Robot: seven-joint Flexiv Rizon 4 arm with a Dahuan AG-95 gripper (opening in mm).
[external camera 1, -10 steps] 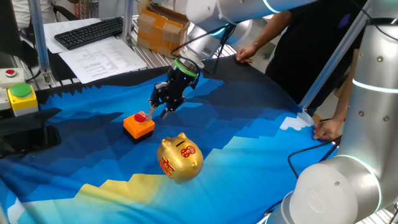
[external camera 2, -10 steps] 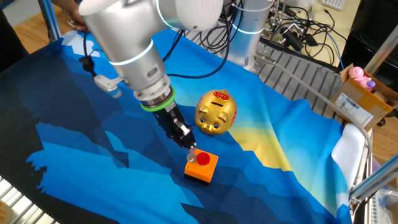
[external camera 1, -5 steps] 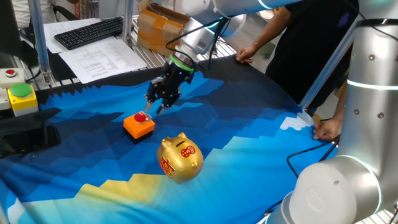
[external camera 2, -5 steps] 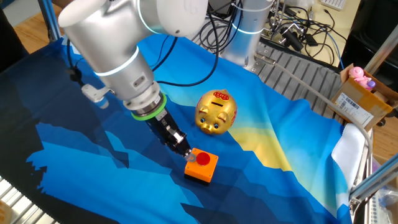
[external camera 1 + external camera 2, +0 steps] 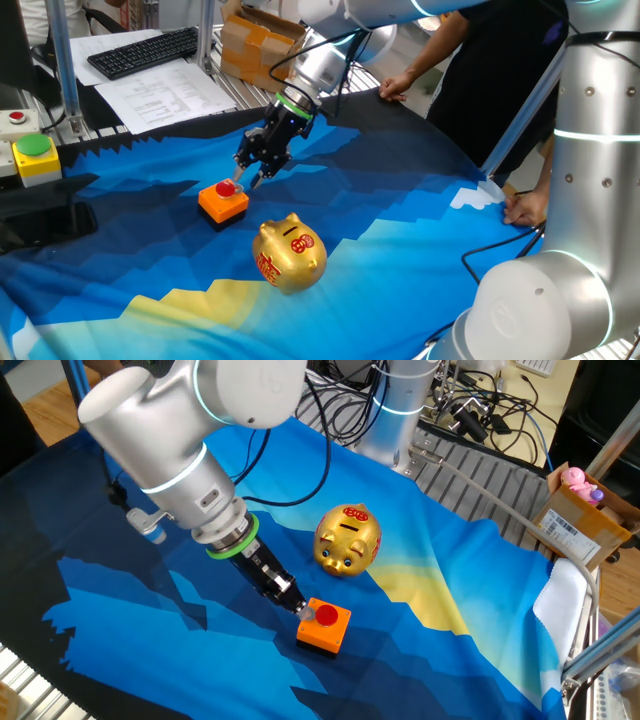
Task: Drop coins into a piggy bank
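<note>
A red push-button sits on top of an orange square block [image 5: 222,203]; both also show in the other fixed view, the button [image 5: 323,616] on the block [image 5: 325,628]. My gripper [image 5: 246,178] reaches down at a slant, its tips just beside the button at the block's edge, fingers slightly apart and holding nothing. In the other fixed view the gripper [image 5: 298,607] is at the block's left corner. The gold piggy bank [image 5: 289,254] stands in front of the block, slot up; it also shows in the other fixed view [image 5: 348,541].
A blue cloth [image 5: 380,210] covers the table. A green push-button on a yellow box [image 5: 36,155] sits at the left edge. A person's hands [image 5: 527,207] rest at the right edge. A cardboard box [image 5: 257,45] and a keyboard [image 5: 140,50] lie behind.
The gripper has barely moved and is still just beside the button at the block's edge. The button, the block and the pig have not moved.
</note>
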